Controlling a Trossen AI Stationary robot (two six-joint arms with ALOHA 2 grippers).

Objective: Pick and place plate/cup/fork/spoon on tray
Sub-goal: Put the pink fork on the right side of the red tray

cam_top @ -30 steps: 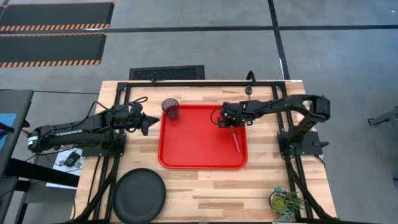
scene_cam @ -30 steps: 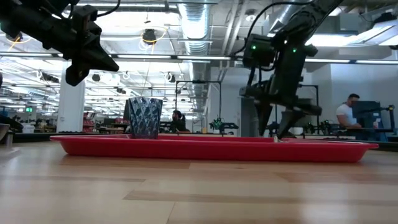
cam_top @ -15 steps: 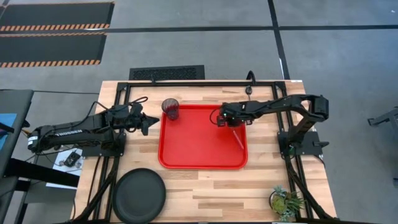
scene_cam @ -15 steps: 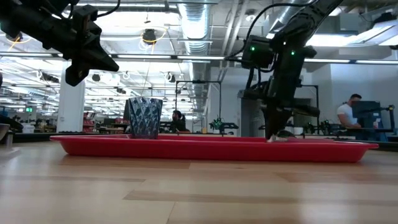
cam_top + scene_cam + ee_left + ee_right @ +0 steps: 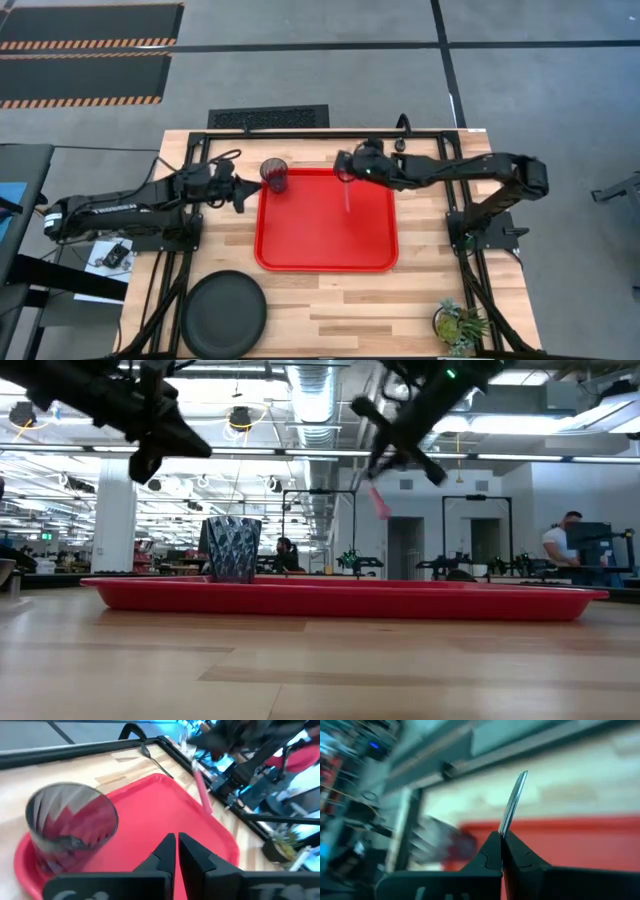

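The right claw (image 5: pixel 345 168) is hanging in the air over the far edge of the tray (image 5: pixel 300 250), clamped on the fork (image 5: pixel 347 195), whose red handle is dangling down clear of the tray floor while its metal end is sticking up past the fingers. The left claw (image 5: pixel 243 190) is hovering just off the tray's left side, pinched together and holding nothing. The cup (image 5: pixel 274 173) is standing upright in the tray's far left corner. The plate (image 5: pixel 224 314) is lying on the surface near the tray's near left corner, apart from it.
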